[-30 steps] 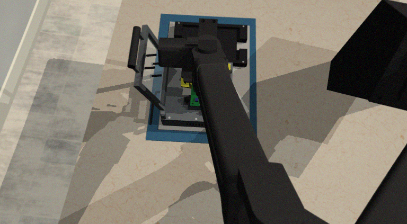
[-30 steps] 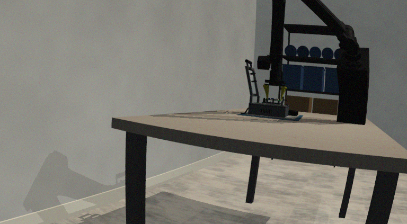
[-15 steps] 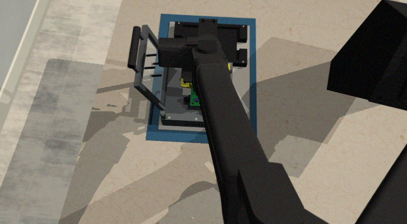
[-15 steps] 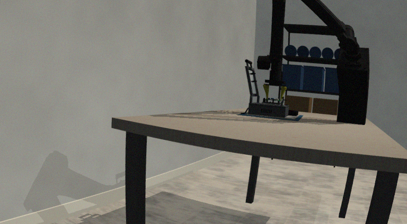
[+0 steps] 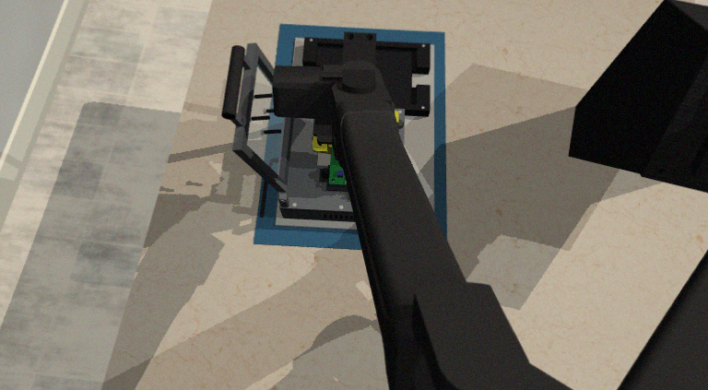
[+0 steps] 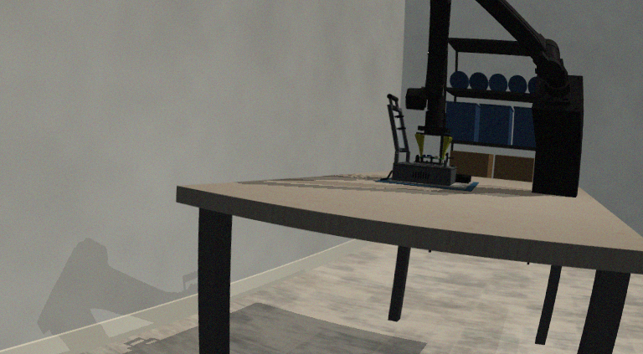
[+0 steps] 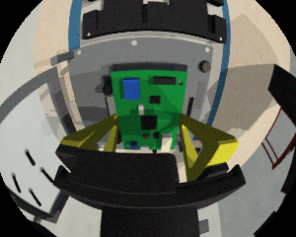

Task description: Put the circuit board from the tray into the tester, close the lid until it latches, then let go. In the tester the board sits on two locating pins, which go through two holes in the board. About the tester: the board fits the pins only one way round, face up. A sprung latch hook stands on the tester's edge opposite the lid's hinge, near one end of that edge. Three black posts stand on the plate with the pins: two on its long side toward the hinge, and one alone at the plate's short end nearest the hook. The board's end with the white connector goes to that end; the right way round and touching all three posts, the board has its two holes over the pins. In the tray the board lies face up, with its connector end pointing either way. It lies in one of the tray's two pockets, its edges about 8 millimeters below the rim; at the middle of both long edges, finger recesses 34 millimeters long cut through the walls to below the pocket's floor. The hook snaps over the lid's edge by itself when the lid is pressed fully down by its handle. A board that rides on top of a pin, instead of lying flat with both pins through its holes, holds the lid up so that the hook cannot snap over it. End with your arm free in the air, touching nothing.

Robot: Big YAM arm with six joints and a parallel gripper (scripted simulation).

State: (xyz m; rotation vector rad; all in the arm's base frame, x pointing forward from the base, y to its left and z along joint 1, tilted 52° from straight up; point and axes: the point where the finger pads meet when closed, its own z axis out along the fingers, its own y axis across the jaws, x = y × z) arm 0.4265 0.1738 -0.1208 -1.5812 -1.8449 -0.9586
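Observation:
The green circuit board (image 5: 335, 180) (image 7: 160, 109) lies face up over the black base in the grey tester (image 5: 310, 203) (image 7: 96, 61). Its white connector end is toward the bottom of the wrist view. My gripper (image 6: 433, 156) (image 7: 149, 118) points straight down; its yellow fingertips press on both long edges, so it is shut on the board. The pins, the holes and any gap under the board are hidden. The lid handle (image 5: 234, 82) (image 6: 391, 96) stands high at the left, the lid open. The latch hook cannot be made out.
The black tray (image 5: 422, 59) (image 7: 118, 21) sits beside the tester, its visible pocket area without a board. Both are inside the blue border (image 5: 440, 156). The raised lid stands close to the wrist camera housing (image 5: 297, 90) (image 6: 415, 98). A black robot base (image 6: 557, 146) stands at the right.

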